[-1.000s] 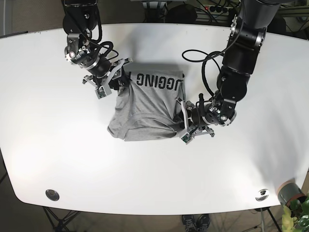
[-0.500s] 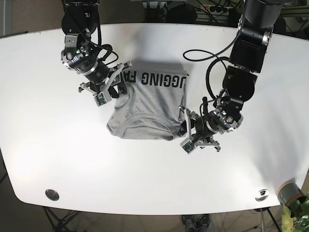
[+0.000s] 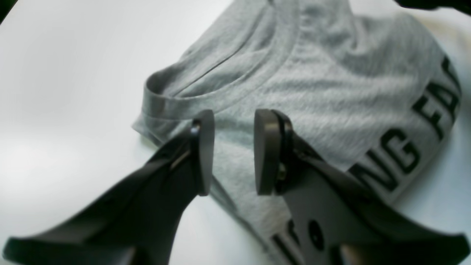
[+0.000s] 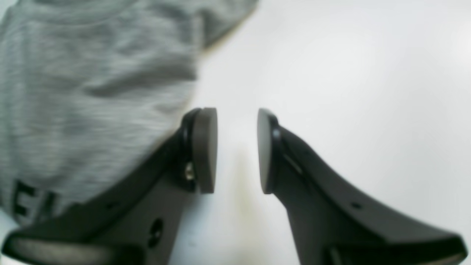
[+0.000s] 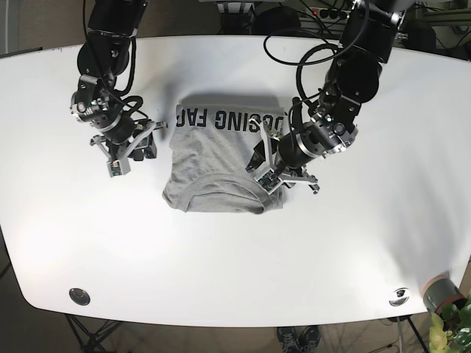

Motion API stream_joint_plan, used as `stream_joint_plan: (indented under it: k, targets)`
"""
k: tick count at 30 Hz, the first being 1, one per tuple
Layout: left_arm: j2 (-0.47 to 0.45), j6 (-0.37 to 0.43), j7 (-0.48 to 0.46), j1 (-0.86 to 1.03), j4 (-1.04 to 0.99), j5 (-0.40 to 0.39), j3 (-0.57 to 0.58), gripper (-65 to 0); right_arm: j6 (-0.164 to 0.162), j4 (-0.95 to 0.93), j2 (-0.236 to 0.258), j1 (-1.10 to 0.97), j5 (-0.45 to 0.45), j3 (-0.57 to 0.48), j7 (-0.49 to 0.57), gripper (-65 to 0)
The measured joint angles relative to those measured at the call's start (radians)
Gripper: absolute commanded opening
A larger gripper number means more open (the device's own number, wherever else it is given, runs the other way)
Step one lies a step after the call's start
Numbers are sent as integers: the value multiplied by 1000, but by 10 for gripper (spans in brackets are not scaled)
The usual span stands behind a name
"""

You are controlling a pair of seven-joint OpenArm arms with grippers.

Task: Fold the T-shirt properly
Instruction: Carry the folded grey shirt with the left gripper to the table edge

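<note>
T-shirt (image 5: 224, 162) folded on table (image 5: 353, 243) — left gripper (image 3: 231, 151) parted | right gripper (image 4: 237, 151) parted

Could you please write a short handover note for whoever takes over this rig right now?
Left gripper: jaws open, holding nothing, over the T-shirt near its collar.
Right gripper: jaws open, holding nothing, over bare table just off the shirt's other side.
T-shirt: lies mid-table, folded into a compact rectangle, printed lettering along the far edge, collar at the near edge.
Done: sides appear folded in and both grippers are free of the cloth.
Left: probably a final fold and some smoothing; the near edge looks slightly uneven.
</note>
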Motion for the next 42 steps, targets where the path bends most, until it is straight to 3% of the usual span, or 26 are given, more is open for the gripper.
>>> stream_joint_plan:
  k: [4, 9, 12, 14, 19, 22, 26, 34, 42]
  targets:
    - [59, 101, -11, 37, 26, -12, 5, -472, -2, 21, 29, -3, -4, 12, -6, -482]
    - [123, 320, -50, 64, 26, -16, 12, -458, -1, 93, 27, -4, 0, 11, -12, -484]
    - [157, 436, -72, 79, 25, -3, 19, -379, 10, 116, 23, 0, 16, 9, -54, -484]
    - [172, 456, -86, 78, 7, -8, 39, -317, 10, 127, 23, -2, 14, 9, -77, -484]
    - [222, 583, -182, 79, -69, -16, 55, -246, 3, 136, 23, -5, 5, 12, -89, -484]
    - [218, 602, -234, 72, -113, -11, 74, -247, 3, 136, 20, -5, 7, 10, -89, -484]
    - [218, 605, -261, 62, -182, 81, 159, -242, 3, 137, 20, -5, 7, 10, -89, -484]
    - [257, 683, -419, 52, -357, 259, 253, -240, 3, 137, 23, -3, 6, 11, -89, -484]
    - [256, 686, -536, 43, -523, 284, 266, -240, 3, 137, 23, -2, 7, 10, -89, -484]
